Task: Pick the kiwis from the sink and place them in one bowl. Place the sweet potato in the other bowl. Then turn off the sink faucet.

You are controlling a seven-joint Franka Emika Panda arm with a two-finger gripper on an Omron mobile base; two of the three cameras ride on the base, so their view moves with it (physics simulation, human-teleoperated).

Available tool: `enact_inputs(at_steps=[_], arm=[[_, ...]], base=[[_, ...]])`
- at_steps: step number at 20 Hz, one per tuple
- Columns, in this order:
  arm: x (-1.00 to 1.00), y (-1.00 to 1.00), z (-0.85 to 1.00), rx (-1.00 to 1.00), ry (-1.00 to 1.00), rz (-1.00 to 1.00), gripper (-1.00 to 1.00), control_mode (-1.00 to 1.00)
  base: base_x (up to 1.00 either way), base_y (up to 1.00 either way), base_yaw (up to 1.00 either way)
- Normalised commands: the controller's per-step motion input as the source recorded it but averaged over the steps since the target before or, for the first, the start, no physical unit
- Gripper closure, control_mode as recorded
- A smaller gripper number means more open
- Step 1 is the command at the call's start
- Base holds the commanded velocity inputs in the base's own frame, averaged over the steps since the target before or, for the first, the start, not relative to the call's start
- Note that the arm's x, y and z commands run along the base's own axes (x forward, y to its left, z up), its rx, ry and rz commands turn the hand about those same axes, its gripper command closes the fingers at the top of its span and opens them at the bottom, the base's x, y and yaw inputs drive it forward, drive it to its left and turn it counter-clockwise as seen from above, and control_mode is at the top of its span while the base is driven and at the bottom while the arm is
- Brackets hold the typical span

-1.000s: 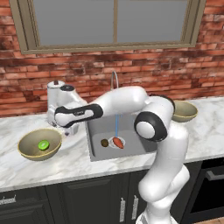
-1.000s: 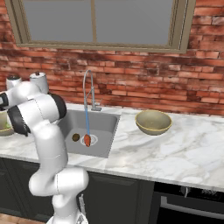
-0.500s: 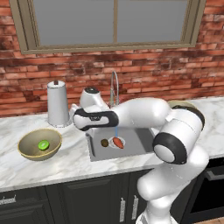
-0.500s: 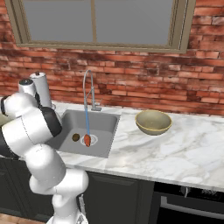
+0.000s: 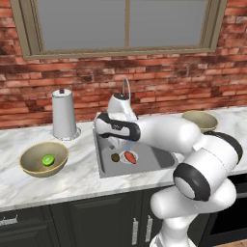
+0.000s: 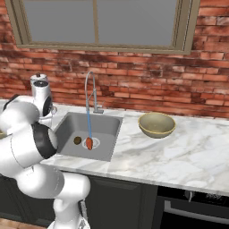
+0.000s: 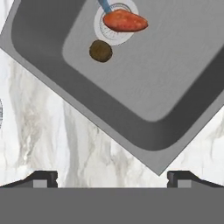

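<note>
A rendered home kitchen; a red brick wall (image 5: 159, 91) runs across the upper half of the frame, with a wood-framed window (image 5: 120, 24) at the top; below it a white marble countertop (image 6: 179, 156) carries a square grey steel sink (image 5: 144, 161) at the centre, a chrome gooseneck faucet (image 6: 91, 91) behind it; dark cabinet doors (image 5: 96, 222) with slim metal handles fill the bottom; a paper-towel holder (image 5: 64, 116) stands at left, and an oven front (image 6: 197, 208) shows at lower right.
</note>
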Motion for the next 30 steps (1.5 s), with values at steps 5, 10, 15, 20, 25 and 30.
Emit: enact_inputs(at_steps=[5,10,15,20,25,30], arm=[[0.00,-0.61,0.08,0.00,0.13,0.00,-1.00,-1.00],[0.00,-0.61,-0.03,0.00,0.01,0.00,-1.00,-1.00],[0.00,-0.28,-0.25,-0.02,0.00,0.00,-1.00,-1.00],[0.00,-0.06,-0.42,-0.02,0.00,0.00,-1.00,-1.00],[0.07,-0.05,-0.37,-0.01,0.00,0.00,-1.00,-1.00],[0.20,-0.05,-0.20,0.00,0.00,0.00,-1.00,-1.00]], base=[[0.00,0.00,0.00],[0.00,0.00,0.00],[0.00,0.00,0.00],[0.00,0.00,0.00],[0.00,0.00,0.00],[0.00,0.00,0.00]])
